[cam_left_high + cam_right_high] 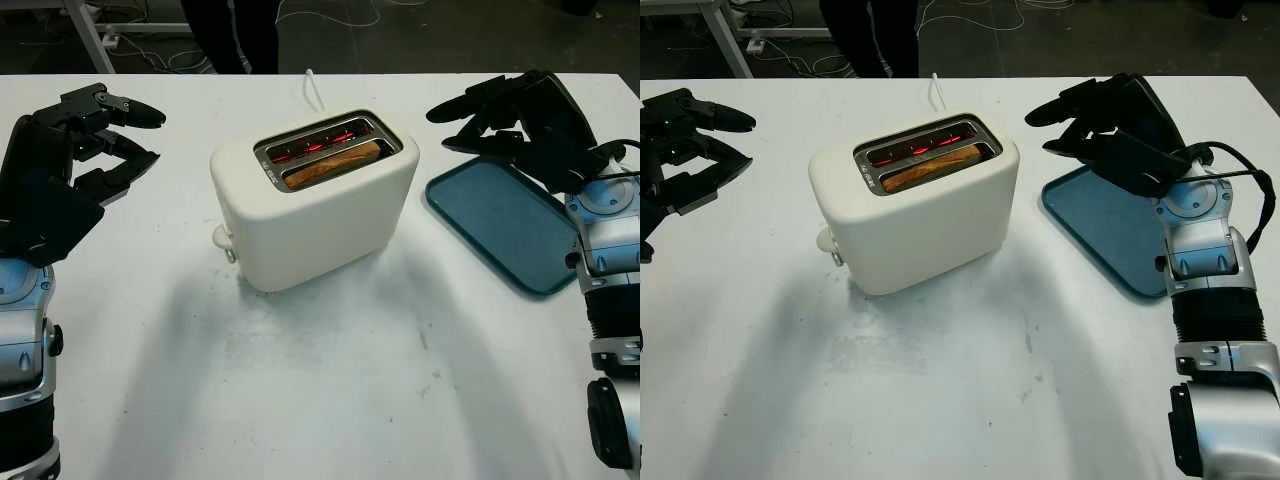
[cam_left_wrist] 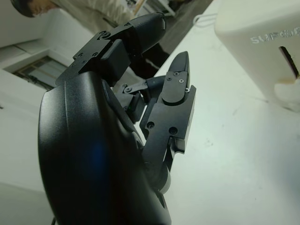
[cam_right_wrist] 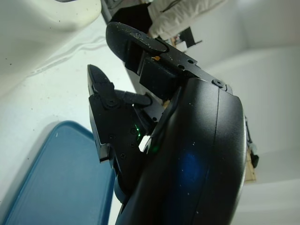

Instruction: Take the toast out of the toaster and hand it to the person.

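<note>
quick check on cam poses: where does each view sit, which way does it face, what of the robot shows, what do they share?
Left eye: head, looking down; toaster with toast, open left hand.
Right eye: same scene offset; tray, open right hand above it.
Left wrist: beside the left hand, facing the toaster's side.
Right wrist: beside the right hand, above the tray.
Shared: toaster.

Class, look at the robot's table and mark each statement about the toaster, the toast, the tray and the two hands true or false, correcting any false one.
1. The toast sits in a slot of the toaster. True.
2. The right hand holds the toast. False: it is open, above the tray's far end.
3. The blue tray lies on the robot's right of the toaster. True.
4. The toaster lies on its side. False: it stands upright, slots up.
5. The left hand grips the toaster. False: it is open, apart from it.
</note>
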Robot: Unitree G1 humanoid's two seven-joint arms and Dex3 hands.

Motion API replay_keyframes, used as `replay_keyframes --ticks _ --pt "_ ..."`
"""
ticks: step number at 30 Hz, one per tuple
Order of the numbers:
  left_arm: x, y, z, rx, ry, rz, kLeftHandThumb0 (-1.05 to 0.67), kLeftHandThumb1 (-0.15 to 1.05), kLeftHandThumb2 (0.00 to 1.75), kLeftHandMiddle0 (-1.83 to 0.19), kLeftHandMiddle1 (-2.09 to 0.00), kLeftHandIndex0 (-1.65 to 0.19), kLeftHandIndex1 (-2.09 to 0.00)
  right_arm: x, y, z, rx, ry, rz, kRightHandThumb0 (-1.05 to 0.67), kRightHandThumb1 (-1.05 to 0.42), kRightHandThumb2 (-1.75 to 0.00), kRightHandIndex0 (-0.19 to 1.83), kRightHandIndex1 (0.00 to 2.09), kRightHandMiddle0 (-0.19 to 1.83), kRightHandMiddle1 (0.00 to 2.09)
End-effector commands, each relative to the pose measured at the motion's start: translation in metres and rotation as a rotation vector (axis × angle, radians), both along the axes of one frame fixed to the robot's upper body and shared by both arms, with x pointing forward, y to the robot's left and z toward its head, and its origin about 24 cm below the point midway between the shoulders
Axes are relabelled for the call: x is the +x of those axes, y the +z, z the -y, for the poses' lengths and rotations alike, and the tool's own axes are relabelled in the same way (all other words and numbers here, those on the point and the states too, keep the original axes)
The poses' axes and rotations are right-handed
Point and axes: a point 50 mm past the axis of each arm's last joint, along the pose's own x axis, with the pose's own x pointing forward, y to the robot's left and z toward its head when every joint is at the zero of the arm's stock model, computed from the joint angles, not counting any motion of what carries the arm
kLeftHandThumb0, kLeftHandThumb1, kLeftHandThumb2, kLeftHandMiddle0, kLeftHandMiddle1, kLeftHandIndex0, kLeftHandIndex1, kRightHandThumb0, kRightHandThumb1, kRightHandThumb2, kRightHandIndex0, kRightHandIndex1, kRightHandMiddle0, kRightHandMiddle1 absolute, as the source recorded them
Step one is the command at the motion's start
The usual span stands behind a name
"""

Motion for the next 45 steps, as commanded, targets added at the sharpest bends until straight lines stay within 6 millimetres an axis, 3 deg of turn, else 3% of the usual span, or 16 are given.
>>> replay_keyframes --ticks 1,45 --pt "-0.0008 0.0011 -0.0020 -0.006 0.000 0.015 -0.10 0.92 0.09 -0.59 -1.16 -0.65 -0.76 0.0001 0.0031 -0.0008 0.010 -0.003 0.009 0.01 -0.80 0.00 0.93 0.94 1.18 0.01" --pt "0.0011 0.0025 -0.0014 -0.004 -0.006 0.023 -0.10 0.92 0.10 -0.58 -1.19 -0.63 -0.79 -0.0009 0.0049 -0.0021 0.025 0.001 0.005 0.05 -0.81 0.00 0.90 0.98 1.17 0.00"
